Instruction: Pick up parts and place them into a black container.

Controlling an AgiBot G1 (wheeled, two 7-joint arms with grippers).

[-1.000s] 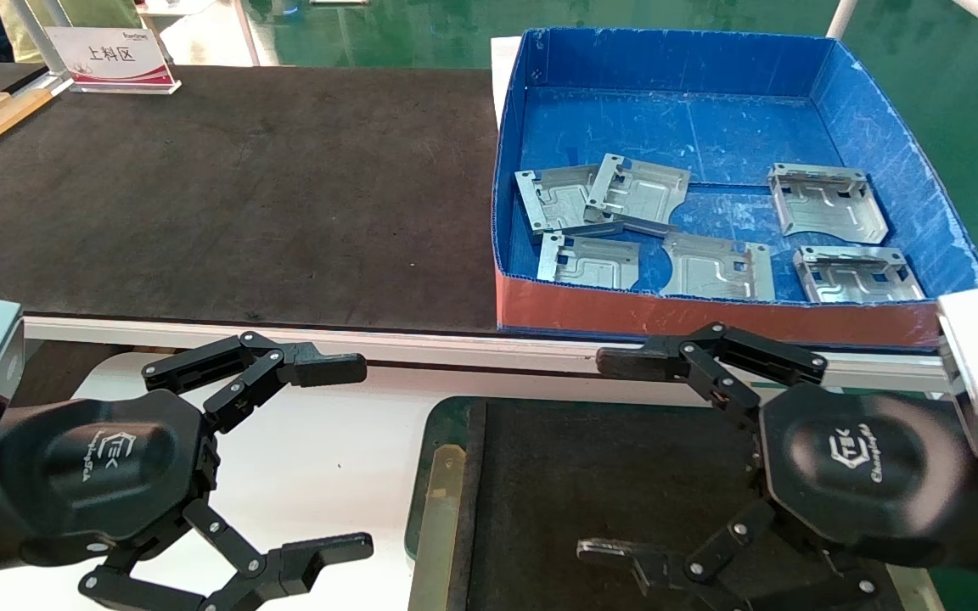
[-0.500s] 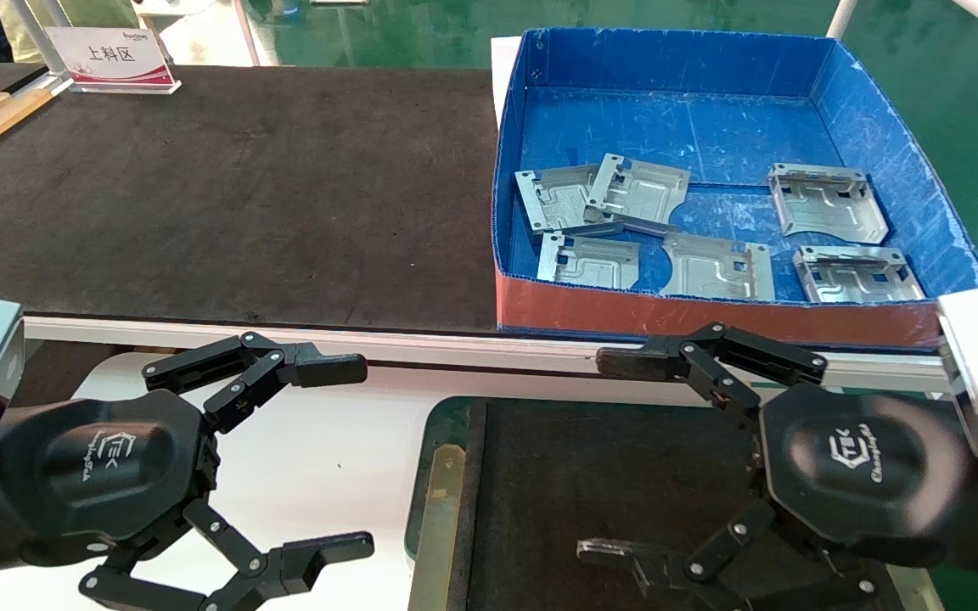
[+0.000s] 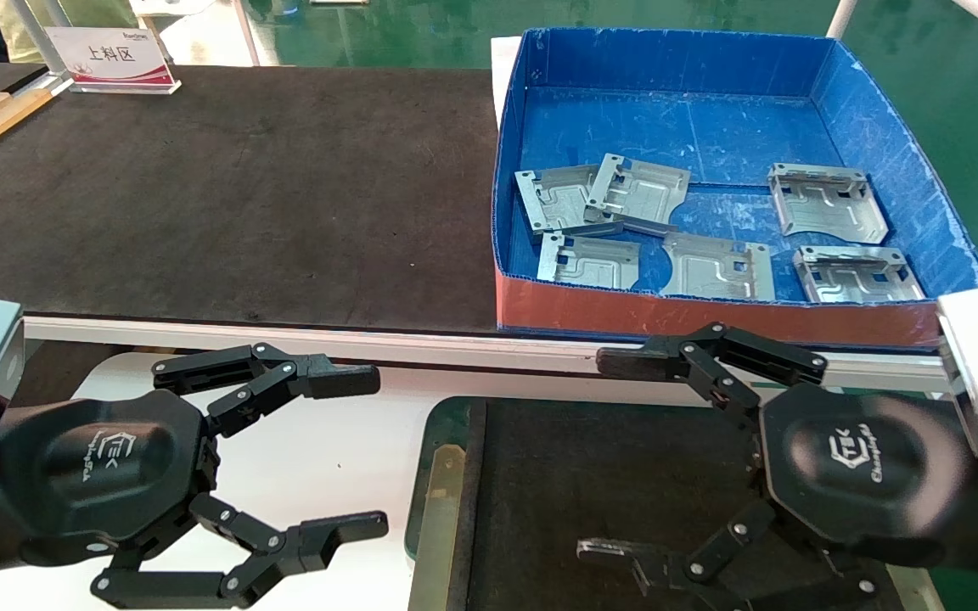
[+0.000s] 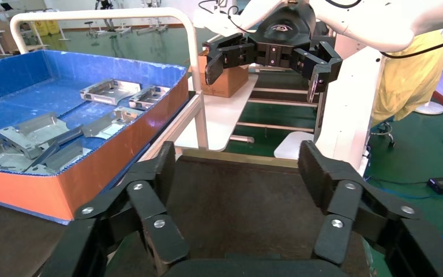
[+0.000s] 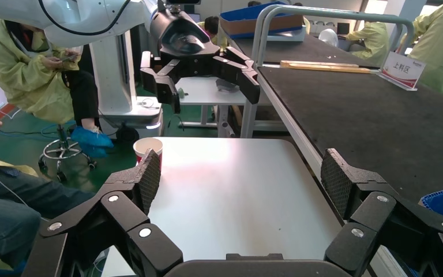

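Parts lie flat in the blue box, beyond the tray; the right gripper, spread wide and empty over the tray, is nearer them than the slightly less open, empty left gripper.

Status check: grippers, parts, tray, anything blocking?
Left gripper open, empty, over white table. Right gripper open, empty, above black container. Six parts in blue box. Nothing blocking.
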